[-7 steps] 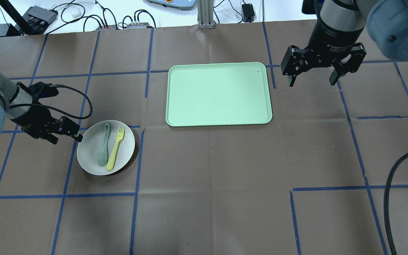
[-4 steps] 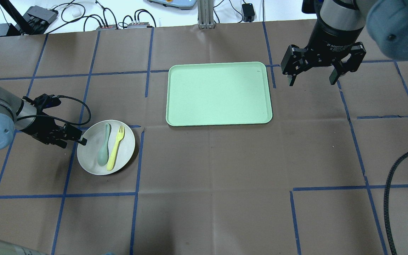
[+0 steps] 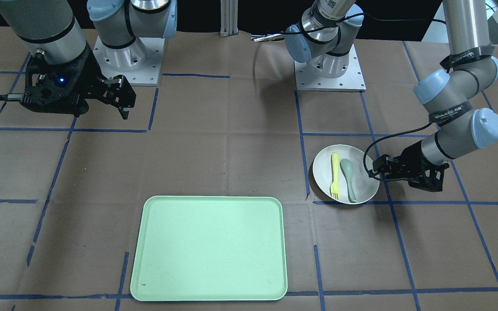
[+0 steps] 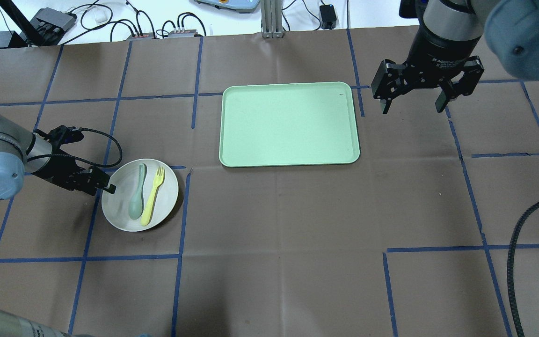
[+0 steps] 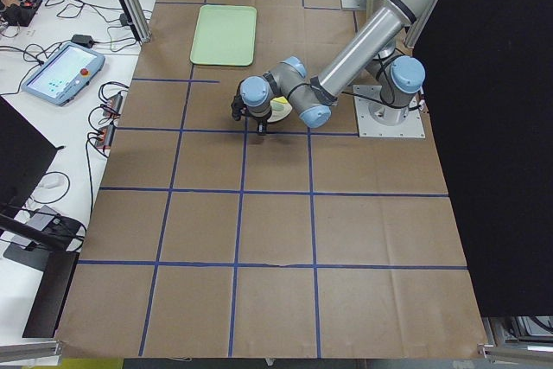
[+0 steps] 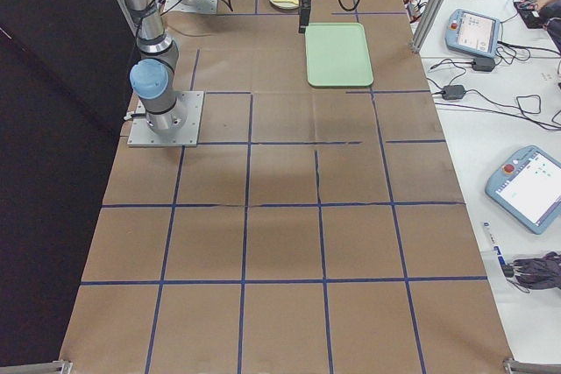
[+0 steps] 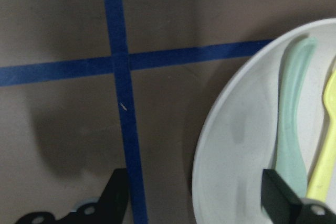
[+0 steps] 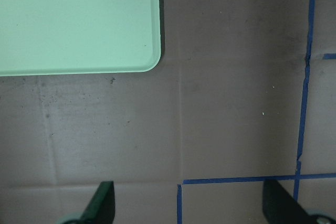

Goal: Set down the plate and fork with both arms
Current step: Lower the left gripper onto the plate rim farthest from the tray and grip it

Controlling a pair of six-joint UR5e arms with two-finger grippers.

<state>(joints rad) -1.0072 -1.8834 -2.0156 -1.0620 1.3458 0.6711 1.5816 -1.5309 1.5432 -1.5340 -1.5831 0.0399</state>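
Between the wide-spread jaws of our left gripper point(image 4: 105, 187) the plate point(image 4: 117, 208) rim now sits, since we edged closer, so clamping seems next.

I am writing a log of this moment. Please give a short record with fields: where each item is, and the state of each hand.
plate: on the table, apart from the mint-green tray
fork: lying in the plate beside the spoon
left hand: open, astride the plate's rim
right hand: open, above the table beside the tray
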